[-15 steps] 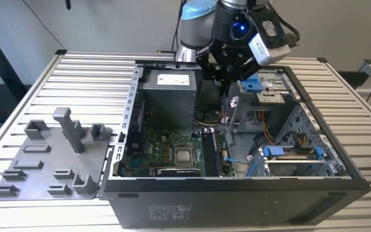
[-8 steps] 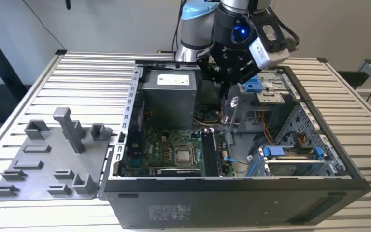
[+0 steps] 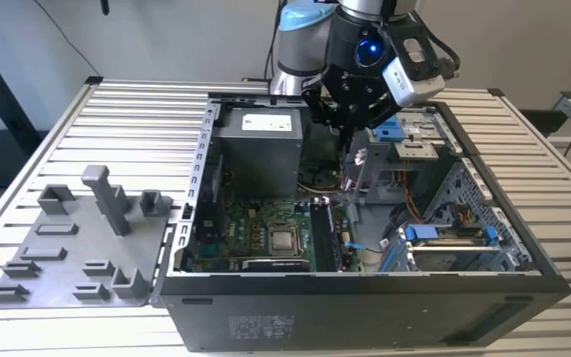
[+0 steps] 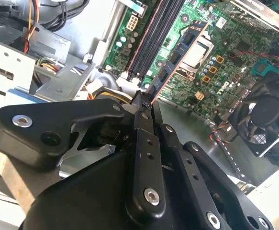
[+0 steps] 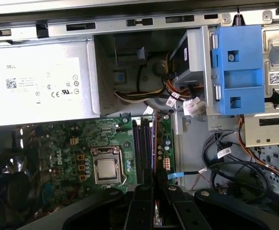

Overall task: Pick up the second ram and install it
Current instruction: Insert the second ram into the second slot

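Clamping the second ram [image 4: 177, 52] by one end, the gripper [image 4: 141, 103] has its fingers closed flat against both faces of the stick. In the first wrist view the ram [image 5: 156, 143] is seen edge-on, running parallel to the black memory slots [image 5: 141, 148] on the green motherboard [image 5: 82, 143]. Whether it touches a slot cannot be determined. In the exterior view the gripper [image 3: 350, 126] hangs over the open computer case [image 3: 365, 312], just beside the power supply [image 3: 261, 149].
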